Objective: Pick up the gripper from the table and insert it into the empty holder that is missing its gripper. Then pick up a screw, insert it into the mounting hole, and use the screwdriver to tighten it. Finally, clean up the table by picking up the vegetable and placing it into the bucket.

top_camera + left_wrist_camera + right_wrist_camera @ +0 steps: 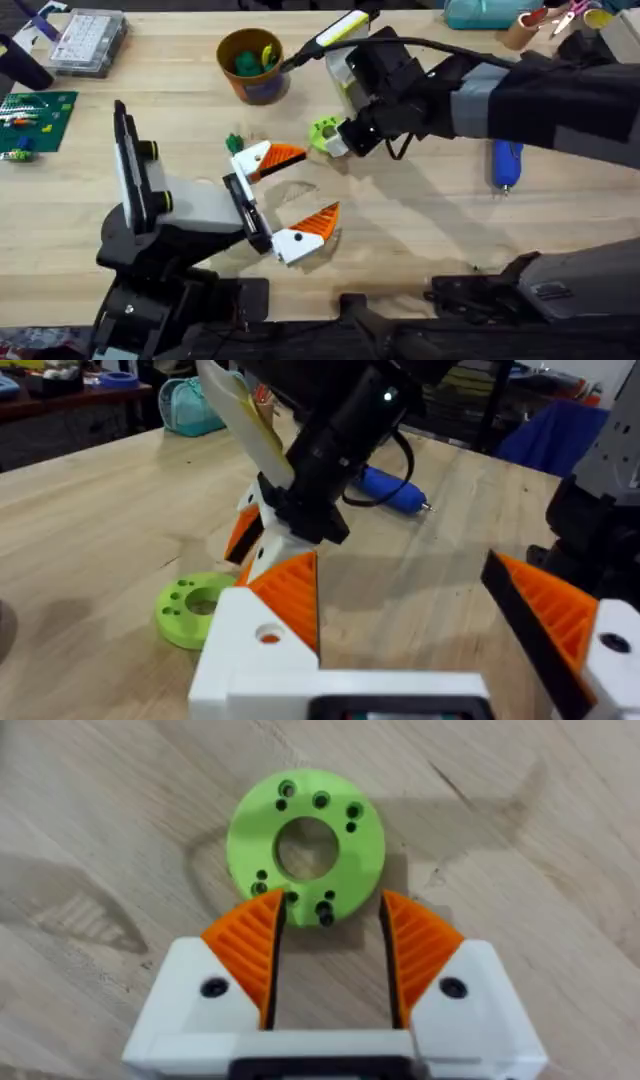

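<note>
Right pincer [328,935] sits part open and empty, tips straddling the rim of the green holed disc [305,845] mid-frame on the desk [420,230], which looks light, stiff, flat and slippery, best pinched rim-to-centre-hole, while left pincer [300,185] gapes wide, empty, bucket [250,65] upper centre

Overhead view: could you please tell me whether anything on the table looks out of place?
One small green piece lies loose on the table beside the upper finger of the left gripper, outside the bucket, which already holds green items. Nothing looks spilled or damaged.
</note>
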Action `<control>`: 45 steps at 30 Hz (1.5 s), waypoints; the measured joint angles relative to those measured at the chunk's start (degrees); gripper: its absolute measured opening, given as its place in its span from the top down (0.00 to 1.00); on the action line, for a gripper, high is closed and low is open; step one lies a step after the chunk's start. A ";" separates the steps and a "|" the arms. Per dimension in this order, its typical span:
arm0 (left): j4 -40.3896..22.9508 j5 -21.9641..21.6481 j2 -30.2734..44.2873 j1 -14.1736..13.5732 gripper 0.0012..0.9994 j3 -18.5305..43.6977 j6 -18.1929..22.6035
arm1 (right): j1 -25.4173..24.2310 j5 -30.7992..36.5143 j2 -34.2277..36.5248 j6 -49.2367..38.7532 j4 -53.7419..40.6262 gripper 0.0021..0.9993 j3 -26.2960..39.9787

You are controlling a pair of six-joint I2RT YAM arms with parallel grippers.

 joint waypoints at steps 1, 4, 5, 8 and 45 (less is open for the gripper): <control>0.00 0.00 0.00 0.00 0.01 0.00 0.00 | 0.00 0.00 0.00 0.00 0.14 0.46 0.00; 0.00 0.00 0.00 0.00 0.01 0.00 0.00 | 0.00 0.00 0.00 0.00 0.19 0.51 0.00; 0.00 0.00 0.00 0.00 0.01 0.00 0.00 | 0.00 0.00 0.00 0.00 0.17 0.51 0.00; 0.00 0.00 0.02 0.00 0.01 0.00 0.00 | 0.00 0.00 0.00 -0.02 0.13 0.52 0.00; 0.00 0.00 0.02 0.00 0.01 0.00 0.00 | 0.00 -1.97 2.02 -0.02 -0.20 1.00 0.39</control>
